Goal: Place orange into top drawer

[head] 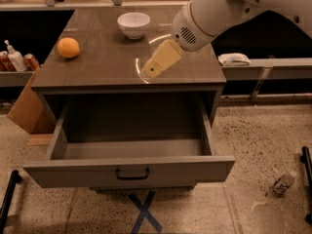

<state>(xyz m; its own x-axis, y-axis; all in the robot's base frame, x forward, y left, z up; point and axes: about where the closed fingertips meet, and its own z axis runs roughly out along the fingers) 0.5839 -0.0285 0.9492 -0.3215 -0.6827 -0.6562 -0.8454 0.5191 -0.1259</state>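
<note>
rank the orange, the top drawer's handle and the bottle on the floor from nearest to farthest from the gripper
The gripper hovers over the front middle of the tabletop.
1. orange, on the tabletop, image left.
2. handle, on the front of the open top drawer.
3. bottle, on the floor, image right.

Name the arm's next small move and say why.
Probably swing the end effector left toward the orange. It hangs over the front middle of the cabinet top, well right of the orange, which sits untouched near the left edge. The top drawer already stands open, so the grasp likely comes first.
</note>
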